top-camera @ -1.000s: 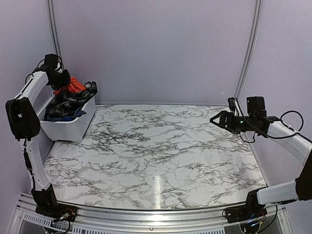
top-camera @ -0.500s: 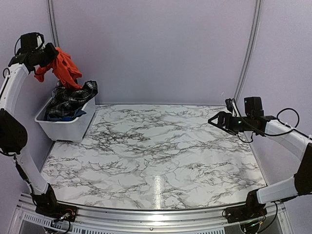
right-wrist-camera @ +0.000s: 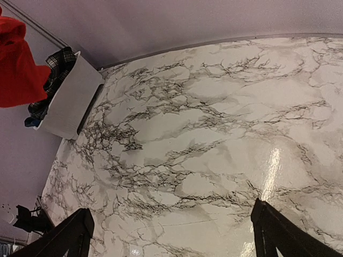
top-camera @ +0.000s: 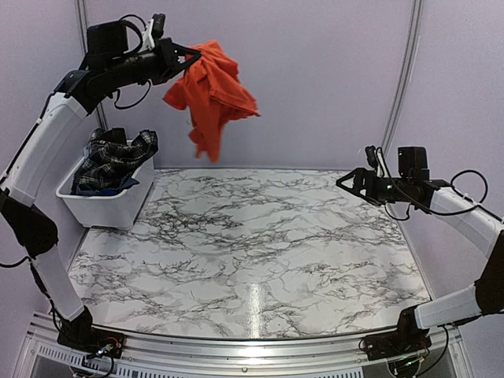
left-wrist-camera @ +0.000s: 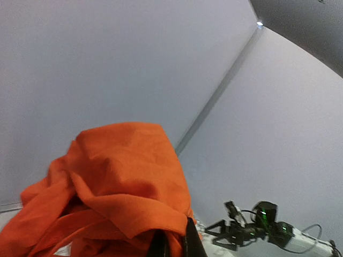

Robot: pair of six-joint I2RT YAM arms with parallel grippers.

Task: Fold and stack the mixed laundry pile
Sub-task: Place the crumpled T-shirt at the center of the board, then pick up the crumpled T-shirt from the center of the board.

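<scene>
My left gripper (top-camera: 192, 53) is shut on the bright orange T-shirt (top-camera: 211, 93) and holds it high in the air, right of the bin; the shirt hangs bunched below the fingers. In the left wrist view the orange cloth (left-wrist-camera: 115, 187) fills the lower left and is pinched between the dark fingertips (left-wrist-camera: 188, 243). The black-and-white plaid piece (top-camera: 110, 161) lies in the white bin (top-camera: 106, 209) at the back left, with a bit of blue cloth (top-camera: 94, 189) under it. My right gripper (top-camera: 343, 182) is open and empty above the table's right side.
The marble table top (top-camera: 252, 252) spreads between the arms. The bin stands against the left wall; it also shows in the right wrist view (right-wrist-camera: 69, 101). Purple walls close in the back and sides.
My left arm has lifted the orange T-shirt out of the bin and swung it up and to the right. The right arm has barely moved.
</scene>
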